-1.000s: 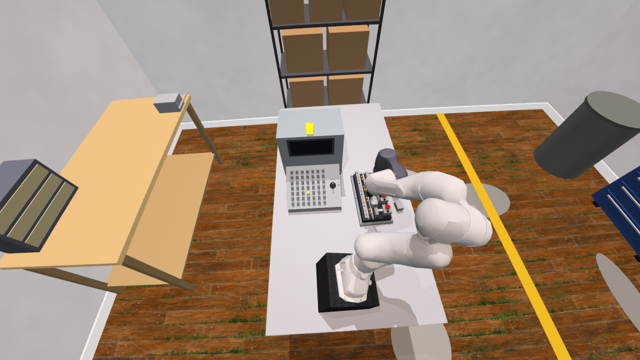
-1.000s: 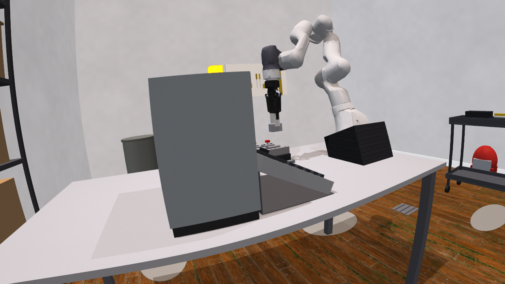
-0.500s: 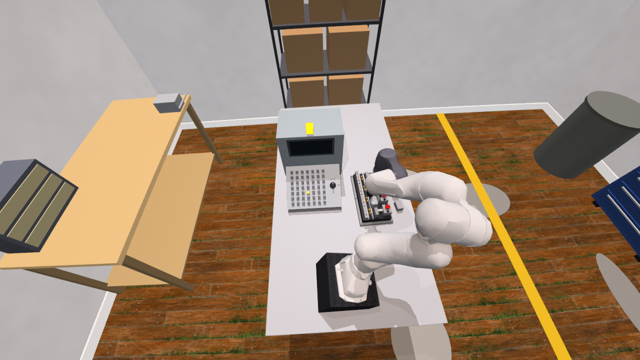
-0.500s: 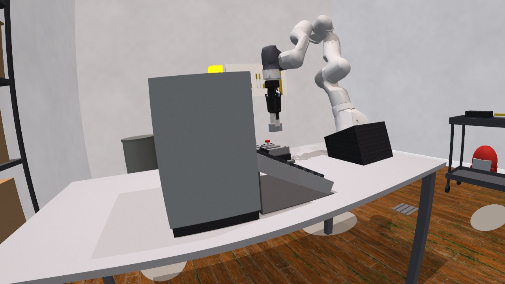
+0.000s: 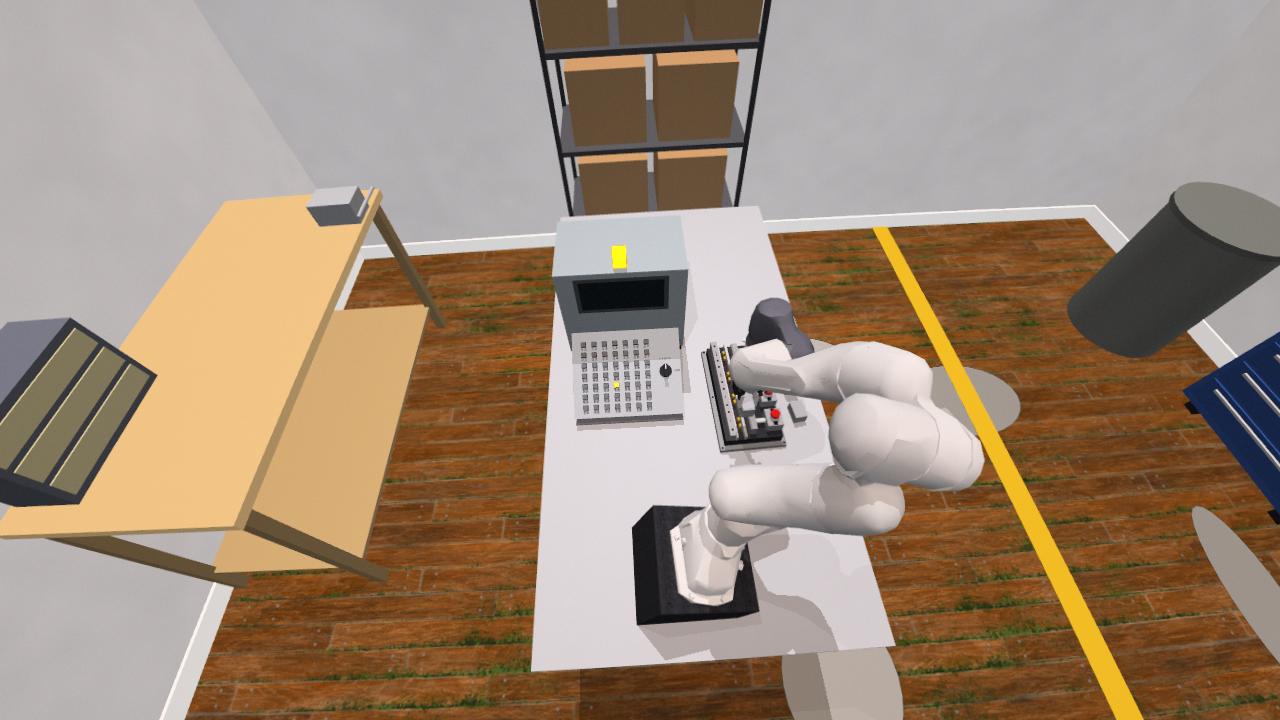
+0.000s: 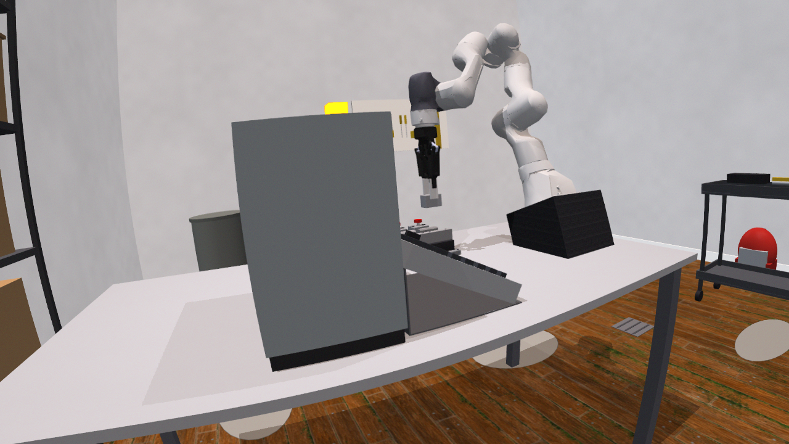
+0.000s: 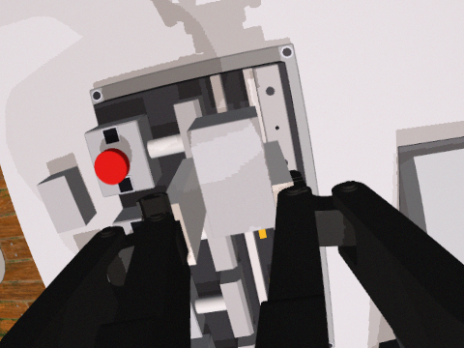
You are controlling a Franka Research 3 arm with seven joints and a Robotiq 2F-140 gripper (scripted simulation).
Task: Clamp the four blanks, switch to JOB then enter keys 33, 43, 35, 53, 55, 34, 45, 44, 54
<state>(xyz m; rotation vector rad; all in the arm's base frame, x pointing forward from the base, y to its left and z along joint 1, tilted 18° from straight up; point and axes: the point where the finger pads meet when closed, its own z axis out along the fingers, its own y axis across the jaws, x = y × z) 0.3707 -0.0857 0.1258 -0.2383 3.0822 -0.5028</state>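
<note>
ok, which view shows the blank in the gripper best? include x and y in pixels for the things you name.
Wrist: the held blank (image 6: 431, 201) (image 7: 232, 179) fills the middle, its broad face visible between the fingers. Exterior shows it small, hanging above the vises; in top, the arm hides it.

Air gap below, a raised knob to one side.
Open air separates the blank (image 6: 431, 200) (image 7: 232, 179) between the jaws, closed on it, from the vise bed (image 5: 757, 445) (image 6: 455, 252) (image 7: 305, 140); a red valve knob (image 5: 775, 413) (image 6: 417, 221) (image 7: 111, 166) and loose blank (image 5: 797, 411) (image 7: 68, 200) flank the approach.
</note>
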